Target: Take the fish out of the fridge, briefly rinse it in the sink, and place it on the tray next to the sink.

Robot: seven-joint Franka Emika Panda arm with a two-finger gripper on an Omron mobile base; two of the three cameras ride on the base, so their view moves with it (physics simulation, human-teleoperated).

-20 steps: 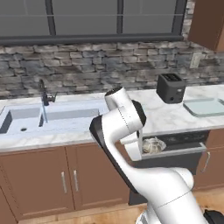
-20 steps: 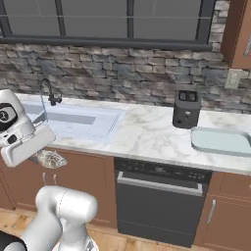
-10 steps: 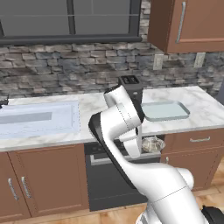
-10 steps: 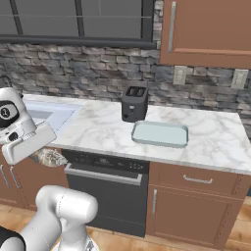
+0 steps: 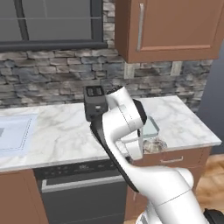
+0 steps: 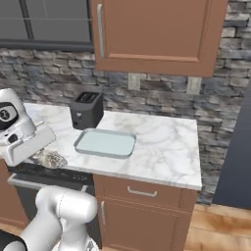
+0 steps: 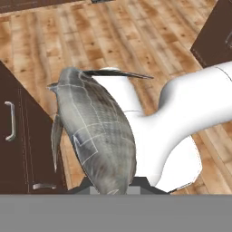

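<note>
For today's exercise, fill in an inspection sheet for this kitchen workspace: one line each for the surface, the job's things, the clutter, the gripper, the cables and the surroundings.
Surface: white marbled counter, bare around the tray.
Job's things: fish held in the gripper, hanging in front of the counter edge; tray flat on the counter, nothing in it; sink at the left end of the counter.
Clutter: black toaster behind the tray, apart from it.
Gripper: gripper shut on the fish.
Cables: nothing seen.
Surroundings: stone backsplash, wooden wall cabinet, window, dishwasher, wood floor.

The tray (image 6: 105,143) lies bare, approach from above free; toaster (image 6: 87,110) crowds its back-left corner.
</note>
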